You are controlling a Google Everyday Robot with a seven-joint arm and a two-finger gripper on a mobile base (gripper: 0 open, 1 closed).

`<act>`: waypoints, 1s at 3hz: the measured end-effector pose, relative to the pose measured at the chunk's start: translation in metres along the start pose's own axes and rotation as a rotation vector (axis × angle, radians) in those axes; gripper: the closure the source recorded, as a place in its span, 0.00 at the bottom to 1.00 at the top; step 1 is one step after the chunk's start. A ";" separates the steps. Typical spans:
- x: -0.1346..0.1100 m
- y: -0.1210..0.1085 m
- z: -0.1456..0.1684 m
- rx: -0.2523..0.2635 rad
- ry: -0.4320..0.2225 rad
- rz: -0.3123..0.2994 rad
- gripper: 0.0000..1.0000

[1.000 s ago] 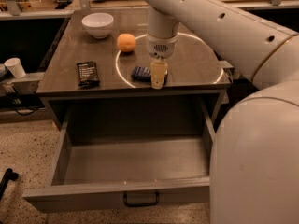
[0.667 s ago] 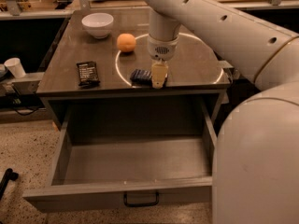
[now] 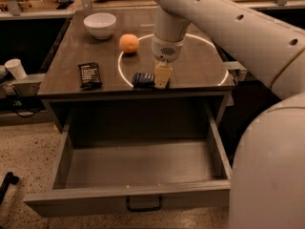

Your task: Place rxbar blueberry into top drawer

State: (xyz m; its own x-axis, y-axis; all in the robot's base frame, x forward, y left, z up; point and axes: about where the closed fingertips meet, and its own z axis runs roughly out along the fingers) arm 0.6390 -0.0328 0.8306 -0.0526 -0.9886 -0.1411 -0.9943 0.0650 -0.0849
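Gripper (image 3: 160, 78): pale matt plastic, low at near edge of tabletop (image 3: 195, 73), at right end of rxbar blueberry (image 3: 141, 79). Wrapper dark blue, slight sheen. Tabletop dark, smooth, semi-gloss. Top drawer (image 3: 86, 203): grey, matt, smooth panels; handle (image 3: 144, 206) dark metal. Bowl (image 3: 99, 25), far left: white, glossy.

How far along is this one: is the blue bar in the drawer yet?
Done: the drawer stands pulled open, with nothing visible inside. In hand: the gripper is down at the counter, right beside the blue bar, which lies flat near the front edge; whether it has hold of it is unclear. Left: lifting the bar, carrying it over the drawer and releasing it inside.
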 end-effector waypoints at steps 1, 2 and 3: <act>-0.014 0.016 -0.017 0.039 -0.061 -0.057 1.00; -0.023 0.081 -0.020 0.025 -0.059 -0.053 1.00; -0.023 0.081 -0.020 0.025 -0.059 -0.053 1.00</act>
State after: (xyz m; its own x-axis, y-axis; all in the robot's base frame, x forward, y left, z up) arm 0.5582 -0.0077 0.8464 0.0061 -0.9810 -0.1937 -0.9928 0.0172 -0.1185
